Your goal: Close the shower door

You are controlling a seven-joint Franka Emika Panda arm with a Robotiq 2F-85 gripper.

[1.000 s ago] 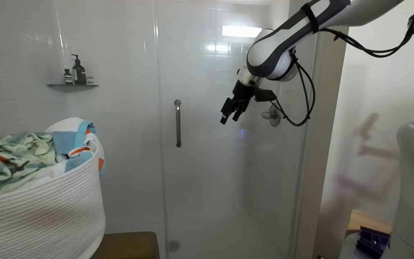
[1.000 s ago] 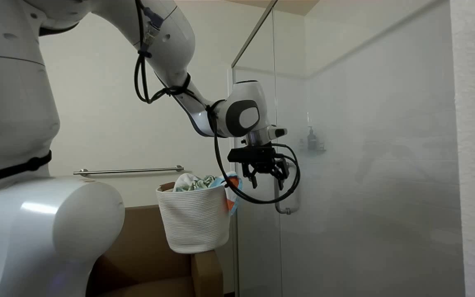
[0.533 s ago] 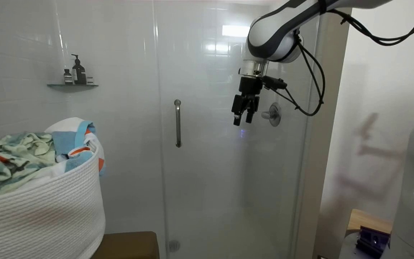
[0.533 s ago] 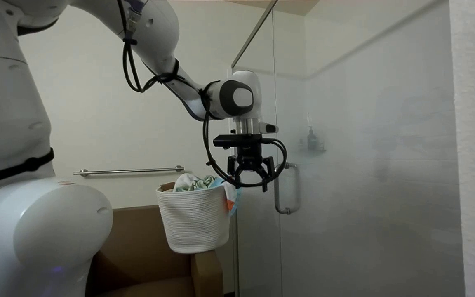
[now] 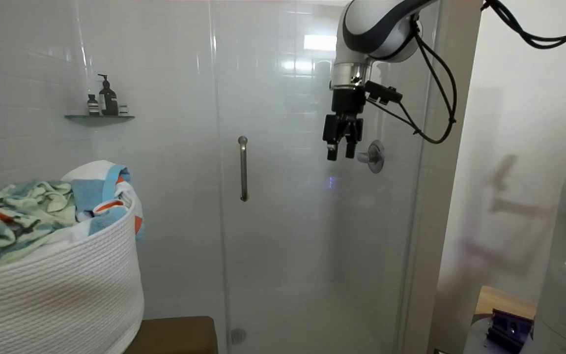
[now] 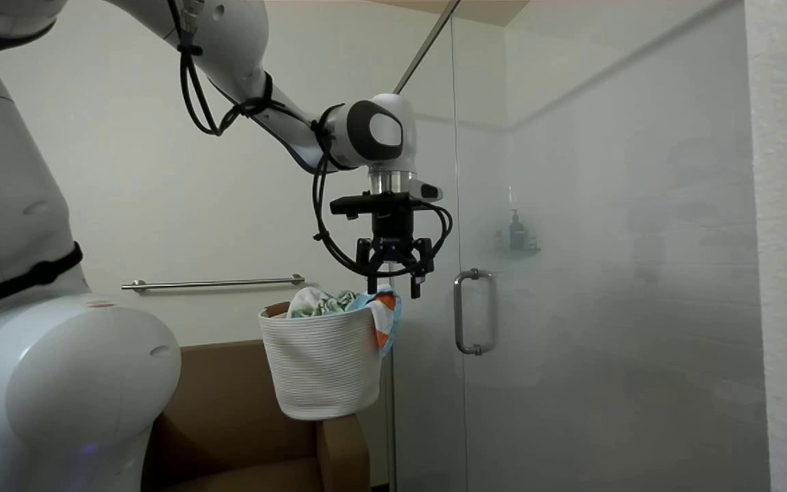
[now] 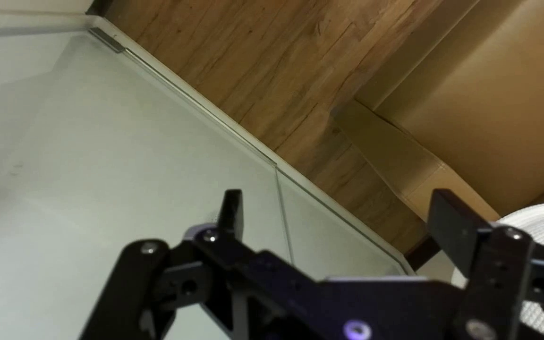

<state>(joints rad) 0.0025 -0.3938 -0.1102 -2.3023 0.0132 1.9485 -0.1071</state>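
claw [image 6: 393, 285] — spread wide (pointing down), apart from door handle [image 6: 459, 314]

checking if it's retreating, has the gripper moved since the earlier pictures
Yes: in both exterior views, the gripper has moved up and away from the shower door handle.

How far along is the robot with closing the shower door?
Done, by the look of it: in the wrist view the shower door lies in line with the fixed glass panel, so it appears closed. In hand: nothing; the gripper is open and apart from the metal bar handle. Left: perhaps only backing the Franka arm away, though I can't tell whether it's fully seated.
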